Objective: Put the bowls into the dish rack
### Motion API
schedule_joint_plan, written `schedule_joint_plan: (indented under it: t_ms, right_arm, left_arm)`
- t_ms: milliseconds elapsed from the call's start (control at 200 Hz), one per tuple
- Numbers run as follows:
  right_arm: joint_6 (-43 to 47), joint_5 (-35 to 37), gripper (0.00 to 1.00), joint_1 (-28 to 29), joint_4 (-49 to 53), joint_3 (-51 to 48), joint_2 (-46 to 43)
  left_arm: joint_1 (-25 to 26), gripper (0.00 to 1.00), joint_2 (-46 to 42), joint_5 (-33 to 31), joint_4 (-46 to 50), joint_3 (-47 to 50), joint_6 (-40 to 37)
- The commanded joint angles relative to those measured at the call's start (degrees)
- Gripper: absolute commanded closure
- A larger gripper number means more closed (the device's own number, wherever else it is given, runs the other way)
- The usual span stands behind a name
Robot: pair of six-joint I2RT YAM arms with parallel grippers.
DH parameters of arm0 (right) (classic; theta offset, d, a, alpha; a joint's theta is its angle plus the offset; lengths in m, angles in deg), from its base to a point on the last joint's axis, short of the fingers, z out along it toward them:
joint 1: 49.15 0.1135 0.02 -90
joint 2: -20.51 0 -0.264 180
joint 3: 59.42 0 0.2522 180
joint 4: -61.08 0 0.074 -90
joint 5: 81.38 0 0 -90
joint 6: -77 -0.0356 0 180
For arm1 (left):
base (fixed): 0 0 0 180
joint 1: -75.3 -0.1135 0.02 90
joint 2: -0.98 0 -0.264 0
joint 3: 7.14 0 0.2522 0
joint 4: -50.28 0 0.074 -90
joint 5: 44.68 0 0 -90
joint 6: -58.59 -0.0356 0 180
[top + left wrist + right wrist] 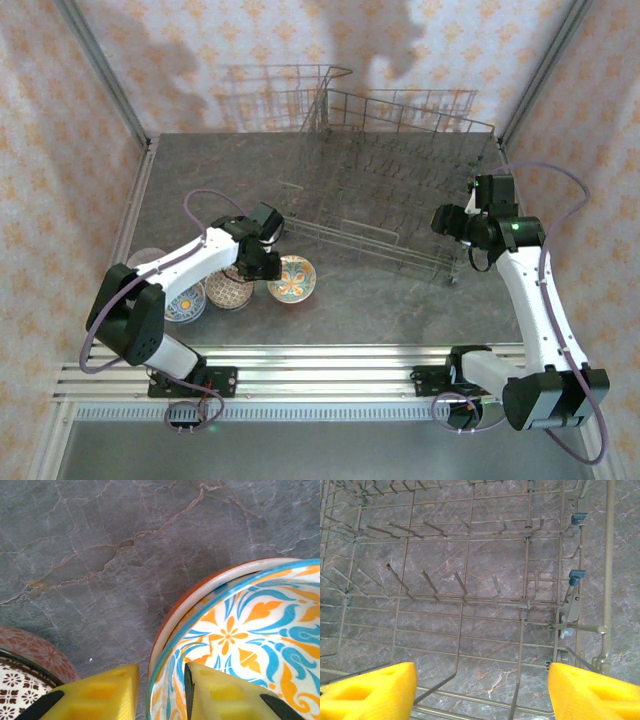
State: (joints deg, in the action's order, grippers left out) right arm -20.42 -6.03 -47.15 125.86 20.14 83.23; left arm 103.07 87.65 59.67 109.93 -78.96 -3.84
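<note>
Because the left gripper (161,690) stands only narrowly parted astride the rim of the floral bowl (240,640), one finger inside and a sliver of gap outside, a lift now could, I'd judge, let it slip or drag up the orange-sided bowl (200,587) it nests in, on the bench (100,555) just in front of the dish rack (522,605). That arm lies low, reaching towards the rack's front left corner, wrist tipped down. Over the rack's right end the right gripper (482,680) hangs wide open and empty, its arm reared upright.
</note>
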Motion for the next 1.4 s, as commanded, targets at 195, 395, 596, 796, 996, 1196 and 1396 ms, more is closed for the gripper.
schedule_joint_plan:
  t_ms: [195,395,596,796,996,1196,1396]
  right_arm:
    - [0.5,0.1,0.31,0.3,0.1,-0.6,-1.3]
    - [0.6,0.0,0.31,0.3,0.0,-0.6,-1.2]
    - [0.7,0.0,0.30,0.3,-0.4,-1.0,-1.0]
    - [0.7,-0.1,0.30,0.3,-0.6,-1.2,-1.0]
    - [0.8,-0.4,0.31,0.3,-0.6,-1.1,-1.0]
    - [0.8,-0.8,0.30,0.3,-0.7,-1.1,-1.2]
    - [0.7,-1.4,0.31,0.3,-0.7,-1.0,-1.2]
  left_arm:
    - [0.4,0.79,1.0,-0.8,2.2,-2.1,-0.3]
    - [0.5,0.83,0.2,-0.9,3.0,-2.7,-0.3]
    - [0.6,0.87,0.7,-0.5,3.1,-2.8,-0.2]
    - [0.9,0.90,0.6,-0.4,3.4,-3.3,0.3]
    - [1.2,0.93,-0.8,-0.4,3.3,-2.8,1.3]
    - [1.2,0.96,-2.1,0.0,3.2,-2.2,1.9]
    - [1.2,1.00,-4.1,0.8,2.7,-1.7,2.4]
